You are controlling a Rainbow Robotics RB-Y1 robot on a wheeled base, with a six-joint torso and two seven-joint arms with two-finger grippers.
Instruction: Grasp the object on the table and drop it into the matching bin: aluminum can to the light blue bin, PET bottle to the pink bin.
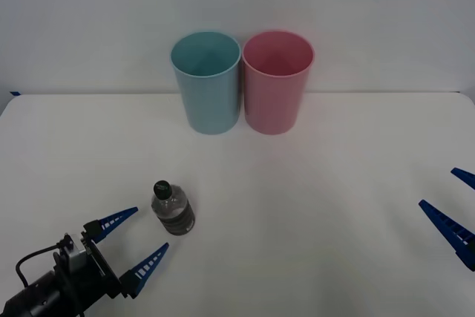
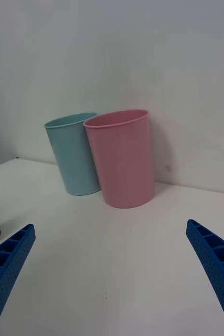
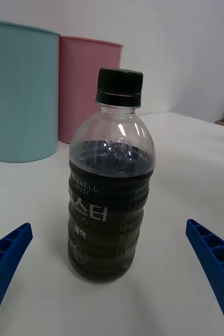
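So the PET bottle point(image 1: 173, 211) stands upright on the white desk point(image 1: 312, 206), near-left area, long axis vertical, black cap up. The left gripper point(image 1: 135, 240) sits just to its near-left with its fingers spread wide, the bottle lined up right ahead of the gap but not between them yet. Way closer than the right gripper point(image 1: 451, 202), which waits well apart at the right edge, also spread wide. Light blue bin point(image 1: 206, 81) and pink bin point(image 1: 277, 81) stand touching at the far side, pink on the right. Plain pale wall behind.
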